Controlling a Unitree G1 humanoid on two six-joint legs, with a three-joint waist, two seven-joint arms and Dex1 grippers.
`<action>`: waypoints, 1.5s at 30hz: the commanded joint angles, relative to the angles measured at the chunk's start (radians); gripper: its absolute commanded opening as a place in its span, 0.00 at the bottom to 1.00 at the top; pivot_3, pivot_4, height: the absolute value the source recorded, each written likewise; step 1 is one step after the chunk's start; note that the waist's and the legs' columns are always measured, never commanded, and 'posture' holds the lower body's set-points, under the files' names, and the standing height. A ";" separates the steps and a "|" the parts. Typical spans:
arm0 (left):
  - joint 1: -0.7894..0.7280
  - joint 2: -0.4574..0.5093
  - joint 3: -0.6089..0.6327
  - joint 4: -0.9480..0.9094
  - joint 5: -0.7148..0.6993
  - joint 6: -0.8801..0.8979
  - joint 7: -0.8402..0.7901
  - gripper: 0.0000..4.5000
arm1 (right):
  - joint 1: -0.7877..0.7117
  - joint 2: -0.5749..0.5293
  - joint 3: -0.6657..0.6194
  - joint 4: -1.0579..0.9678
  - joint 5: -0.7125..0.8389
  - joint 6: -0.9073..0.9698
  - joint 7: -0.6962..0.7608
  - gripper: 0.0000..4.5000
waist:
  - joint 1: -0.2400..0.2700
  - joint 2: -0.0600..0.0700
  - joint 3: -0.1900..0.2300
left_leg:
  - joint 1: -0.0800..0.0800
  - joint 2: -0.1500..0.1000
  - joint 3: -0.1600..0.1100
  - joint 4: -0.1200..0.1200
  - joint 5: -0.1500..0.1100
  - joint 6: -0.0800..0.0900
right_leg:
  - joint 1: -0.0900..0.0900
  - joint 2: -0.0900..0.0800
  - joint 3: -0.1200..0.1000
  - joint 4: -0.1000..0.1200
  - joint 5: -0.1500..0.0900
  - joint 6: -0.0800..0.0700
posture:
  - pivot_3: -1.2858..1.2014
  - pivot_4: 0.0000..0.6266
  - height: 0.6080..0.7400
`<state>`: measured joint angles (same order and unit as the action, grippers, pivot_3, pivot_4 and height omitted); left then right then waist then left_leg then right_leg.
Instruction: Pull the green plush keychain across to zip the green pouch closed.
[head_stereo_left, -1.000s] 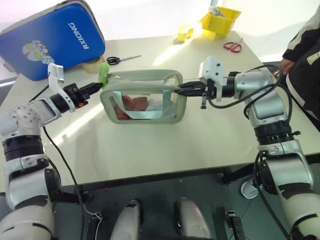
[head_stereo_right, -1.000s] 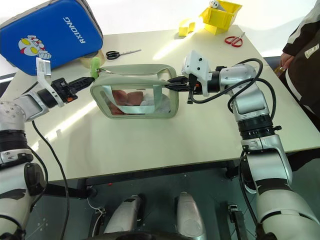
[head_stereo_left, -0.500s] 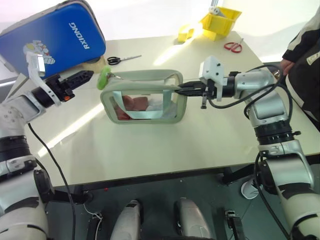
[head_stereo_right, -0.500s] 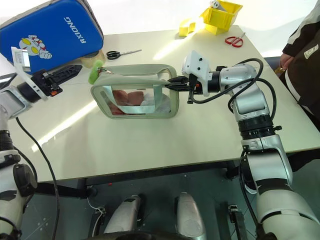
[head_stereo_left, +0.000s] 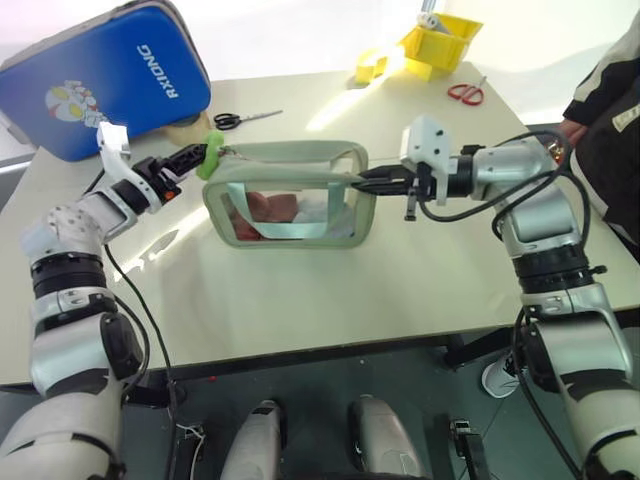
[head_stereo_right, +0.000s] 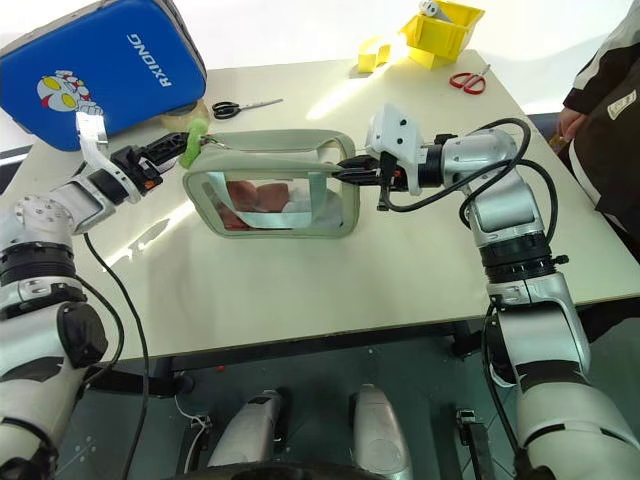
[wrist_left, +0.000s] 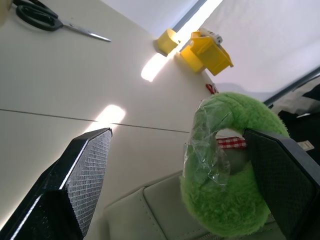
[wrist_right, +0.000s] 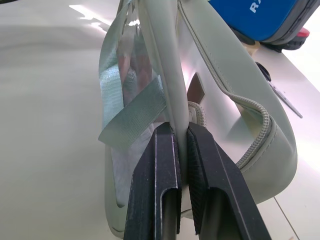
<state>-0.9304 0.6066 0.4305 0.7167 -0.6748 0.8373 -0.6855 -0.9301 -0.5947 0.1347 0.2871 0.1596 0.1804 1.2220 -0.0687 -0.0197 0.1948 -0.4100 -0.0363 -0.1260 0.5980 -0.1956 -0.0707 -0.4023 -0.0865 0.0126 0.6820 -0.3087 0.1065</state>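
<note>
The pale green pouch (head_stereo_left: 290, 195) stands upright mid-table, its clear window showing reddish and white contents. The lime-green plush keychain (head_stereo_left: 210, 155) hangs at its top left corner. My left gripper (head_stereo_left: 190, 158) is open and level beside that corner. In the left wrist view the keychain (wrist_left: 230, 175) sits between the spread fingers (wrist_left: 75, 185), close against one of them. My right gripper (head_stereo_left: 365, 180) is shut on the pouch's right end, pinching the pouch's edge (wrist_right: 175, 90) between its pads (wrist_right: 162, 165).
A big blue hard case (head_stereo_left: 110, 70) lies at the back left, with black-handled scissors (head_stereo_left: 245, 118) next to it. Red scissors (head_stereo_left: 465, 92) and a yellow bin (head_stereo_left: 440, 40) are at the back right. A person (head_stereo_left: 610, 100) stands by the table's right edge.
My left gripper let go of the keychain, drew back to the left while opening, then returned with its fingers spread around the keychain. The right gripper and pouch stayed put.
</note>
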 joint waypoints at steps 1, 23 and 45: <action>0.003 0.016 -0.017 -0.041 0.004 0.010 -0.046 0.87 | -0.010 -0.014 -0.019 -0.049 0.010 -0.001 -0.009 0.00 | 0.000 0.000 0.000 | 0.000 0.000 0.000 0.000 0.000 0.000 | 0.000 0.000 0.000 0.000 0.000 0.000 | 0.52 0.24 1.00; 0.054 0.102 -0.042 -0.416 -0.063 0.158 -0.107 0.00 | -0.030 -0.005 -0.009 0.007 -0.001 -0.042 -0.013 0.00 | 0.003 0.000 0.000 | 0.000 0.000 0.000 0.000 0.000 0.000 | 0.000 0.000 0.000 0.000 0.000 0.000 | 0.52 0.24 1.00; -0.073 0.017 -0.225 -0.407 0.037 0.044 -0.150 0.76 | -0.020 0.013 0.002 -0.006 0.000 -0.052 -0.028 0.00 | 0.000 0.000 0.000 | 0.000 0.000 0.000 0.001 0.000 0.000 | 0.000 0.000 0.000 0.000 0.000 0.000 | 0.52 0.24 1.00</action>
<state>-0.9744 0.6093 0.2017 0.3259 -0.6388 0.8999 -0.8154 -0.9341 -0.5868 0.1424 0.3155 0.1577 0.1419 1.1979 -0.0690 -0.0197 0.1948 -0.4098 -0.0362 -0.1258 0.5986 -0.1955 -0.0708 -0.4019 -0.0863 0.0128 0.6820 -0.3087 0.1065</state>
